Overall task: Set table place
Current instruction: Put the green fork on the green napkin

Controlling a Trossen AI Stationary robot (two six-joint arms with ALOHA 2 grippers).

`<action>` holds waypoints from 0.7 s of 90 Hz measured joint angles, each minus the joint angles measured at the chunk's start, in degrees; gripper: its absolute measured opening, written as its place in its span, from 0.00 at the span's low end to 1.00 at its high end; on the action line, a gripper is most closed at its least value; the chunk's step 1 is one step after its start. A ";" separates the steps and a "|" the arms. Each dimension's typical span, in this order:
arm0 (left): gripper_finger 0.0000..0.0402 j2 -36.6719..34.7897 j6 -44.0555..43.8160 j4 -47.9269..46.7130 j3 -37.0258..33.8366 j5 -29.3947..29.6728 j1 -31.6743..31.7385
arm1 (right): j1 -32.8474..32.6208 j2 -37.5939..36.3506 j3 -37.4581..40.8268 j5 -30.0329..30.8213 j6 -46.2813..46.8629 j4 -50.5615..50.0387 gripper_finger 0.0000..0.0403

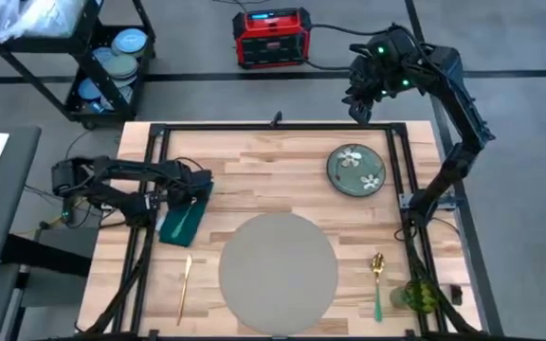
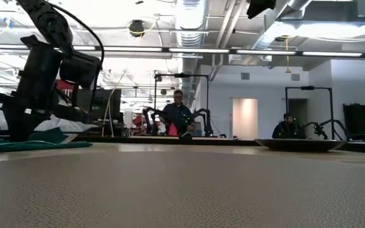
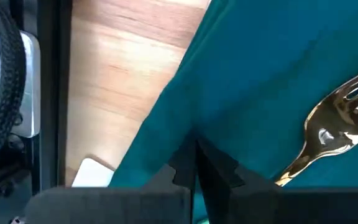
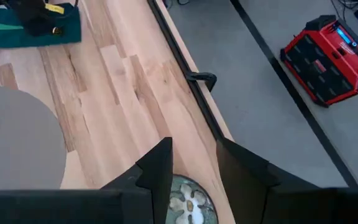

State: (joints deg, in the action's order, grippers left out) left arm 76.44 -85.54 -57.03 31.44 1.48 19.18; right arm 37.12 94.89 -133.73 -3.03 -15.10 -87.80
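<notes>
Pinching the green napkin, the left tool is closed on its edge, gold fork aboard. A drag toward the grey placemat is judged next. The right tool is held slightly parted above the flowered plate.

Looking like a robotics lab: exposed ceiling ducts, other arm rigs, seated people working behind.

On my table, the placemat lay between knife and spoon; the fork rested on the napkin.
</notes>
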 joint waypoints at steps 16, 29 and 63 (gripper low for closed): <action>0.00 0.00 -4.19 -0.42 -0.02 -2.84 -0.48 | 0.00 0.00 0.00 0.00 0.03 -2.00 0.28; 0.00 0.00 -5.79 -0.42 -0.02 -2.85 -1.12 | 0.00 0.00 0.00 0.00 0.05 -2.24 0.28; 0.00 0.12 -7.00 -5.78 5.13 -0.15 -3.26 | 0.02 0.00 0.00 0.00 -2.76 -1.89 0.28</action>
State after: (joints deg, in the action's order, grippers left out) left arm 76.57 -92.54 -62.81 36.57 1.33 15.92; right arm 37.15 94.90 -133.73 -3.03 -17.85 -89.69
